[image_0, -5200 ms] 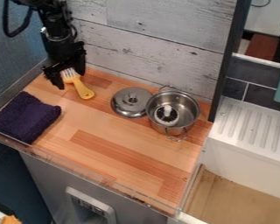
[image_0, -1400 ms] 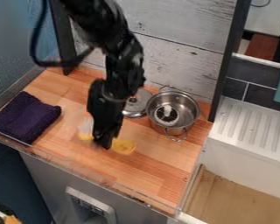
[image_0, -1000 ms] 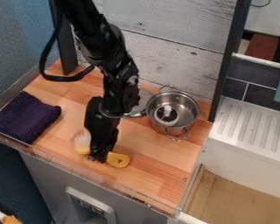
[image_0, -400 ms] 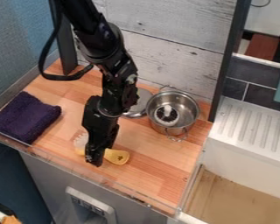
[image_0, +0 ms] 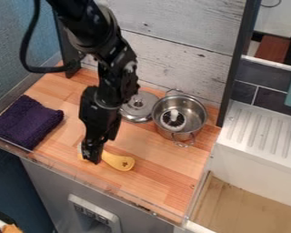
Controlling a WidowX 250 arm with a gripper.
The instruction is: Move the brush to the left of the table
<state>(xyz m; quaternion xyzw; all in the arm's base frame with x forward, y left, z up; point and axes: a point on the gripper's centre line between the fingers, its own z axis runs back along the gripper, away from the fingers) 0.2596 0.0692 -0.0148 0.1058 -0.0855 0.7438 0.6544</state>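
**Low at the front, perhaps a letting-go**

Spread beneath everything: the wooden counter (image_0: 163, 175). Over it, the black arm (image_0: 102, 38), angled down, presumably to bring the tool (image_0: 93, 158) onto the brush from above. Cannot tell whether clamped on it or apart. Folded at the left edge, the purple towel (image_0: 26, 120), perhaps the reason for a resting place to its right. Toward the back, the metal pot (image_0: 199, 113) and, just beside it, the lid (image_0: 139, 107), knob up, probably out of the way. Near the front, left of middle, the yellow brush (image_0: 120, 162), handle pointing right for an easy lay-down.

Compared with the frame before: tool slightly farther back, lid more exposed, handle practically unmoved, hinting at release. Compared with the first: brush brought forward from the back left.
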